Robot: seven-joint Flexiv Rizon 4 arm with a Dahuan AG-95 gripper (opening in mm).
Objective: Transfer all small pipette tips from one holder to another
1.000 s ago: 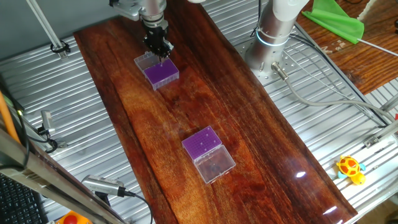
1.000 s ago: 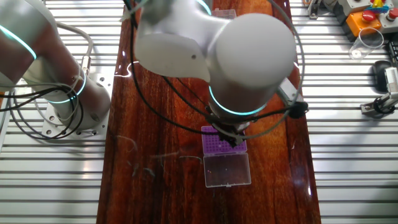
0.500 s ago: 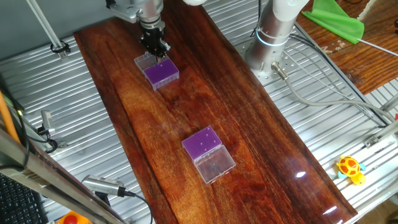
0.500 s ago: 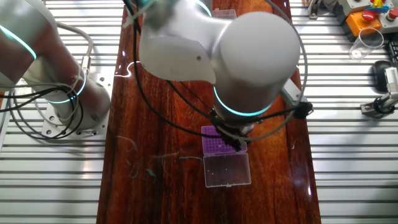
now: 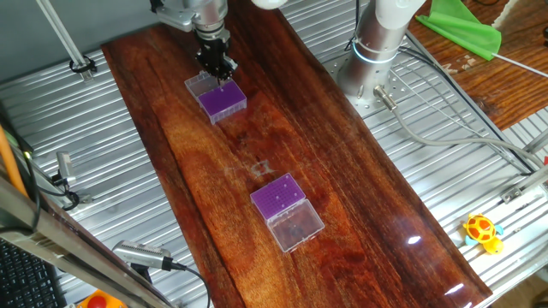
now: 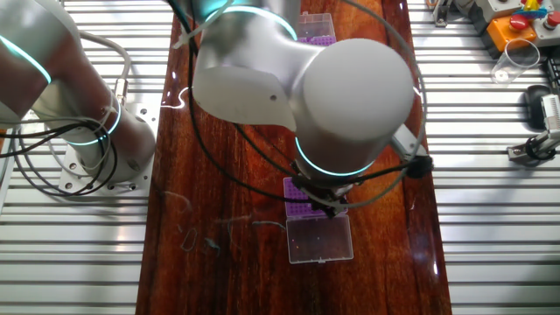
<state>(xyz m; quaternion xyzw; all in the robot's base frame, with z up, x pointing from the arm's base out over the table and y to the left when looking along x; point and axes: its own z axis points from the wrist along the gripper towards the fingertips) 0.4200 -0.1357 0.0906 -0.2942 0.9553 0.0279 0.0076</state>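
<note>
Two clear holders with purple inserts stand on the dark wooden board. The far holder [image 5: 223,100] has its clear lid open; it also shows in the other fixed view [image 6: 300,194], with its lid [image 6: 320,238] lying flat. My gripper [image 5: 217,70] hangs over the back edge of this holder's purple insert, fingertips just above it. The fingers look close together, but they are too small and dark to show a gap or a tip. In the other fixed view the arm's wrist hides the gripper. The second holder [image 5: 279,197] sits mid-board, lid [image 5: 296,226] open. The small pipette tips are too small to make out.
The arm's base [image 5: 374,51] stands at the right of the board, with cables trailing over the ribbed metal table. A yellow toy [image 5: 482,231] lies at the right edge. An orange button box [image 6: 516,22] and a clear cup [image 6: 514,58] sit far right.
The gripper has stayed about where it was above the far holder. The holders have not moved.
</note>
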